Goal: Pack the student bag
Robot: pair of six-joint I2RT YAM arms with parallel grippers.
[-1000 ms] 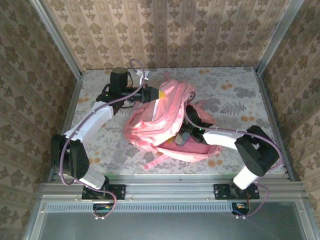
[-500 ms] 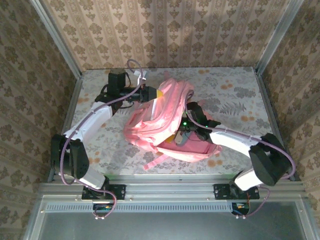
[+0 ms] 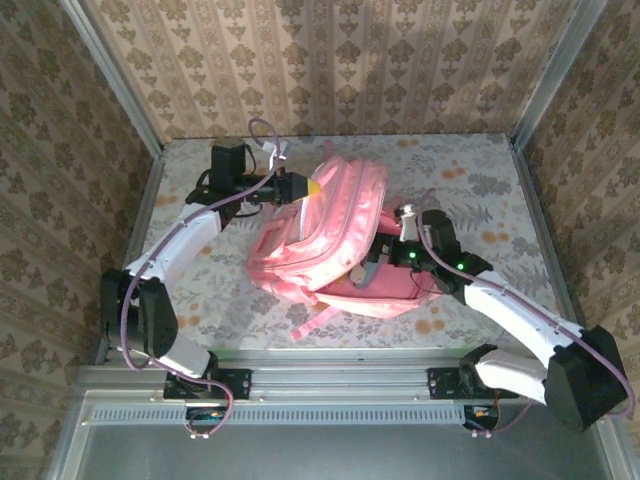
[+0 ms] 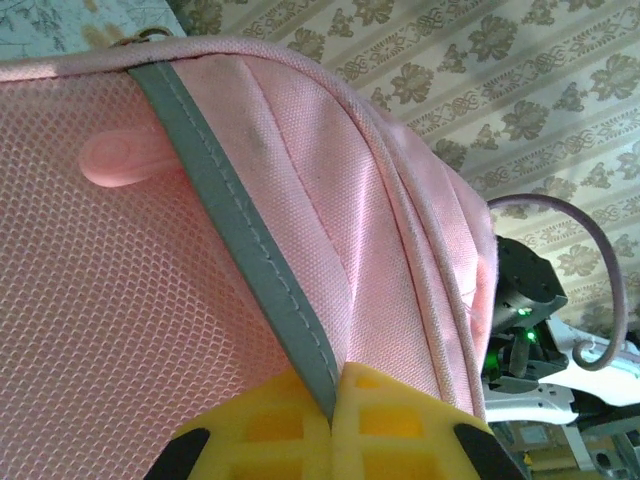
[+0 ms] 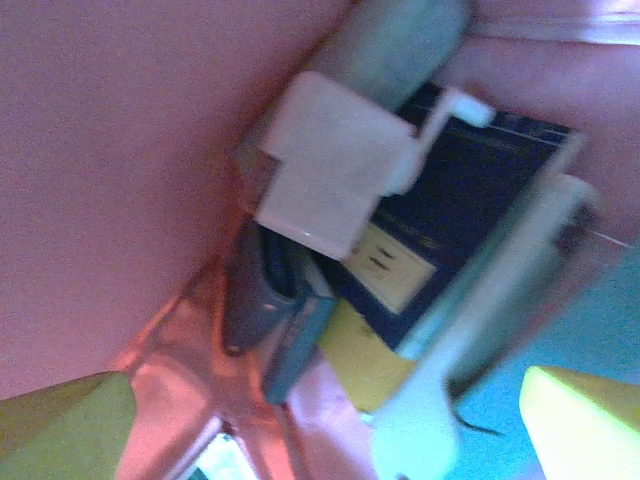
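Pink student bag (image 3: pixel 330 225): my left gripper (image 4: pixel 332 400) pinches its grey trim (image 4: pixel 250 265); my right gripper (image 5: pixel 320 425) stands wide open at its mouth.

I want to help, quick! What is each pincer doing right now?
Left pincer: closed on the student bag.
Right pincer: open, holding nothing.

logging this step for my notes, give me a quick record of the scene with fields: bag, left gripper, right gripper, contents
bag: the student bag, pink, lying on the floral table, with an opening on its near right side
left gripper: left gripper shut on the bag's grey trim strip
right gripper: right gripper open, fingers apart at the bag's opening
contents: dark blue flat item with a yellow label, and a white piece in front of it; too blurred to tell what they are
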